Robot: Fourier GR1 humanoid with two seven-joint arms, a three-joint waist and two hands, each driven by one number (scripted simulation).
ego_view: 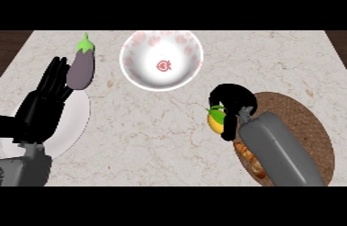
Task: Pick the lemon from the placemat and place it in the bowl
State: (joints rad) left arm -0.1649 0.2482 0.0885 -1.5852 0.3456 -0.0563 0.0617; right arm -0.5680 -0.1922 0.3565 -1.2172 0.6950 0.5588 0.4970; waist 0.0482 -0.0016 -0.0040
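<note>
A yellow lemon point(217, 121) with a green leaf sits at the left edge of the round brown woven placemat point(308, 124). My right hand point(232, 100) is curled round the lemon from above and behind, hiding most of it. The white bowl point(162, 59) with pink flower marks stands at the back centre, well apart from the lemon. My left hand point(42, 103) rests open at the left, fingers up, over a white plate point(73, 124).
A purple eggplant point(81, 66) with a green stem lies at the back left, just beyond the plate. A brown bread-like item point(249, 161) lies on the placemat under my right forearm. Dark wood shows beyond the counter's corners.
</note>
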